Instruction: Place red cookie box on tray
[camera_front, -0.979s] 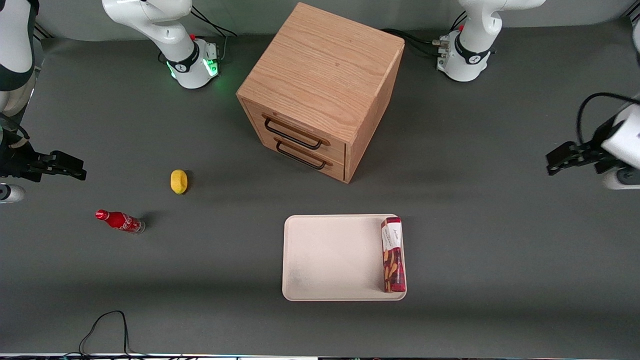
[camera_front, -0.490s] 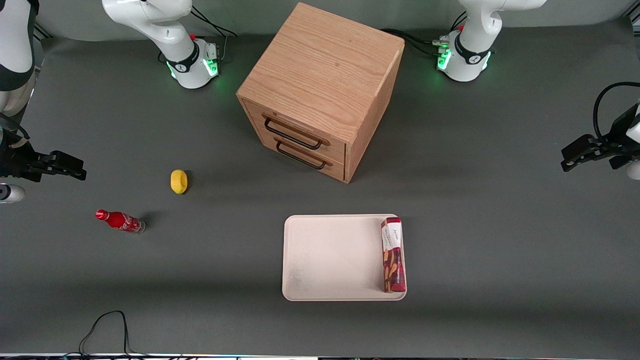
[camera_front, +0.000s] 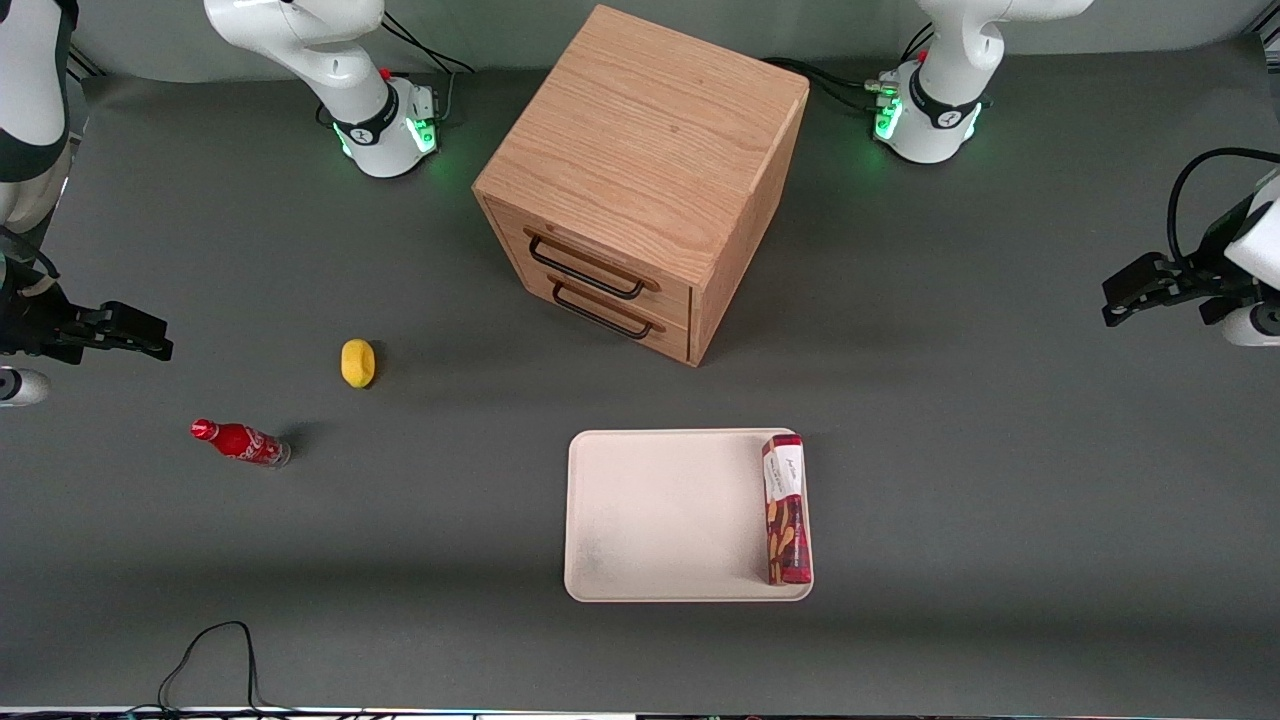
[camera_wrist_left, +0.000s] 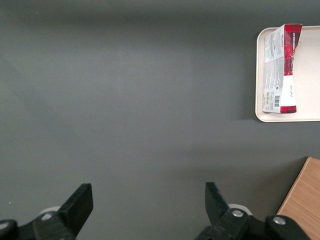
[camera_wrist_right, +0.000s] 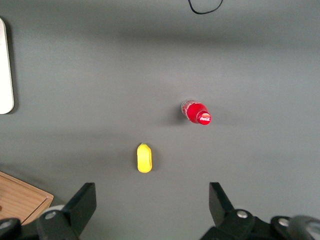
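My gripper (camera_front: 1125, 300) is spread wide and holds nothing; it hangs over bare table at the working arm's end, well apart from the tray (camera_front: 660, 515). The red cookie box (camera_front: 786, 508) lies flat inside the tray, along the rim on the side toward me, and nothing touches it. Its long axis runs along this rim, with the white label end farther from the front camera. I judge the placing done, so no reach is needed.
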